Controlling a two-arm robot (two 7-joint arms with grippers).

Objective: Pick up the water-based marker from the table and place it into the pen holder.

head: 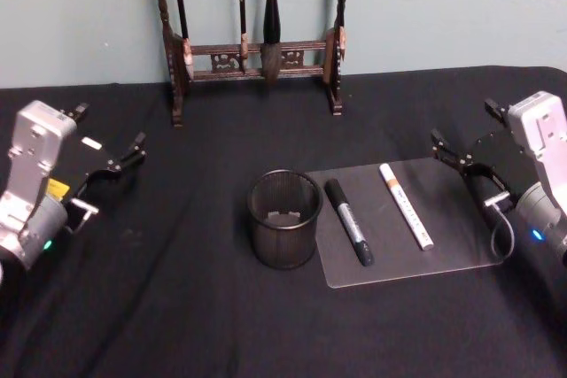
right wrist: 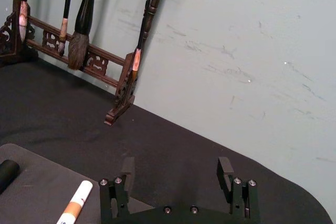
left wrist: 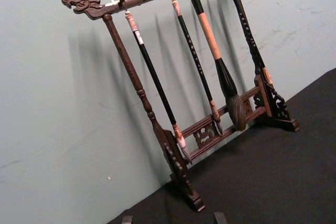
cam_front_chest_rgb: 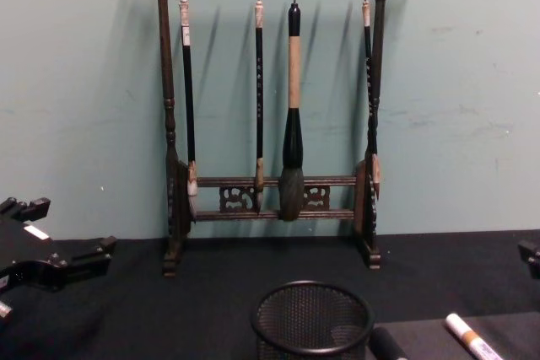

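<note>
Two markers lie side by side on a grey mat (head: pixel 443 245) right of the pen holder (head: pixel 283 219), a round black mesh cup standing upright. One marker is black (head: pixel 348 221), the other white with an orange band (head: pixel 407 205); I cannot tell which is the water-based marker. My right gripper (head: pixel 462 123) hovers open just past the mat's far right corner, its fingers (right wrist: pixel 226 167) spread above the table near the white marker's tip (right wrist: pixel 76 205). At the far left, my left gripper (head: pixel 111 128) is open and holds nothing. From the chest view, the pen holder (cam_front_chest_rgb: pixel 312 318) looks empty.
A tall wooden brush rack (head: pixel 257 50) with several hanging brushes stands at the back of the table against the green wall, behind the pen holder. Black cloth (head: pixel 177 307) covers the table around the mat.
</note>
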